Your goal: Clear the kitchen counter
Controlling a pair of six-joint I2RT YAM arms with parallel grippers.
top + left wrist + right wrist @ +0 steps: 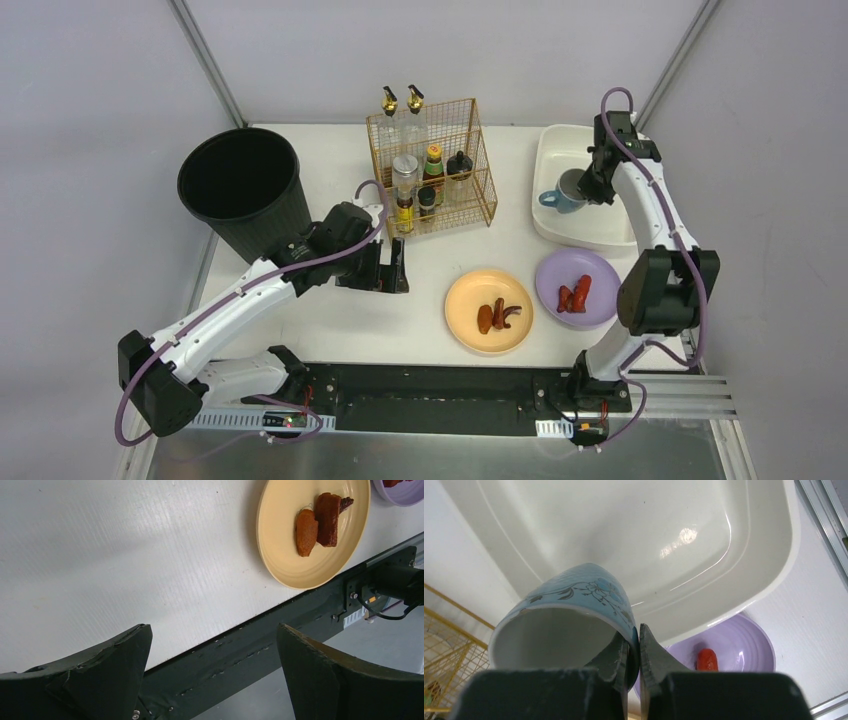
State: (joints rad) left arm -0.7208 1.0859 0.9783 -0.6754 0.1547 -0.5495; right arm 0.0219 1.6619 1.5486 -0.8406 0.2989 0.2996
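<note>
While R pincer [633, 632] clamps mug [574, 592] rim over tub [624, 530] | L pincer [214, 628] agape over counter [125, 555] | rack [487, 200], bin [245, 190] nr

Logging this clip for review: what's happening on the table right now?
The right gripper pinches the rim of a blue mug over the cream tub. The left gripper is open and empty above the counter near the wire rack. A yellow plate and a purple plate, both with food, sit on the counter.

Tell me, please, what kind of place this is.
Probably a robot test cell staged as a kitchen: grey panels enclose the white counter, the left arm and right arm are bolted at its front rail, and a gold wire rack holds bottles.
</note>
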